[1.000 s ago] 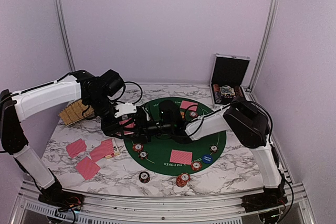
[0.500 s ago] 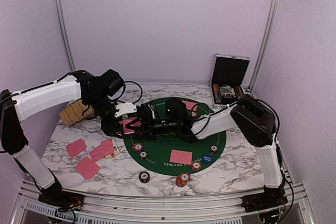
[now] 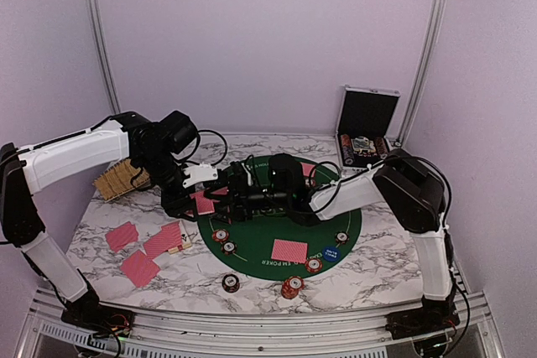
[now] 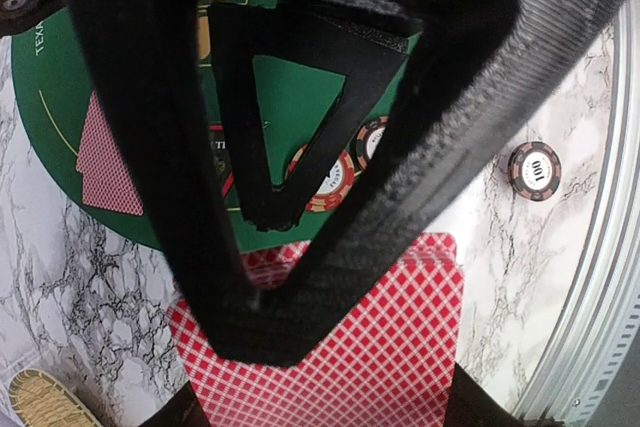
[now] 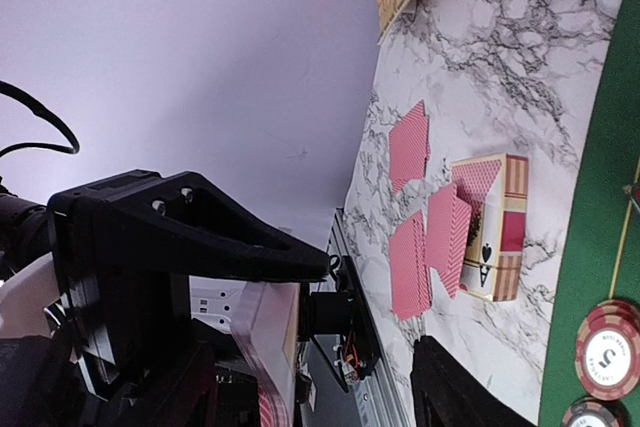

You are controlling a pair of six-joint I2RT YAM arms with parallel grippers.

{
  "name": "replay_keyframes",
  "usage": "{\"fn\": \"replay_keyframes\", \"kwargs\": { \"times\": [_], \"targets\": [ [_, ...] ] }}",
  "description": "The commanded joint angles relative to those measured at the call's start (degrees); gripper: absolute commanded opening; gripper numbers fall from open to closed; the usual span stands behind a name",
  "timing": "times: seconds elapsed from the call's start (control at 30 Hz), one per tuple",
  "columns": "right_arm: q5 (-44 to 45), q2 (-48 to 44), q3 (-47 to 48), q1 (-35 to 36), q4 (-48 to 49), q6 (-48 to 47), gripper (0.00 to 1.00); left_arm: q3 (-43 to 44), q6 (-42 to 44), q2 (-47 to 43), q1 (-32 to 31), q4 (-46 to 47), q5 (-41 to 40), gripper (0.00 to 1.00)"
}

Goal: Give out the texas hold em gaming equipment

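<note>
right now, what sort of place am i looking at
Probably a robot test cell staged as a poker table: plain lilac walls in an aluminium frame, and a marble-pattern tabletop carrying a green poker mat, poker chips and playing cards.

Three pink-red-backed cards [image 3: 138, 268] lie face down off the green mat [image 3: 256, 251] at its 8 o'clock, a fourth card [image 3: 289, 250] on it at 6 o'clock; a deck [image 3: 201, 201] is held up over its 9 o'clock edge. Striped chips [image 3: 220, 236] sit at the 8 o'clock rim, a blue disc [image 3: 331, 253] at 5 o'clock.
</note>
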Motion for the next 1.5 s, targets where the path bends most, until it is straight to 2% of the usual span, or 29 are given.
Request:
{"fn": "replay_keyframes", "kwargs": {
  "times": [0.0,0.6,1.1,1.47],
  "targets": [
    [-1.7,3.2,4.8,1.6,5.5,3.9,0.65,0.3,0.0,-0.4,0.2,-2.3,0.5,0.63],
    [-3.2,11.5,13.9,3.3,2.6,6.8,0.67,0.5,-0.2,-0.4,0.2,-2.2,1.0,0.63],
    [3.4,4.5,1.9,-1.3,3.3,6.0,0.58,0.6,0.1,-0.4,0.2,-2.3,0.7,0.63],
    [4.3,1.3,-2.8,-2.7,5.5,5.6,0.43,0.1,0.2,-0.7,0.2,-2.2,0.3,0.63]
  ]
}}
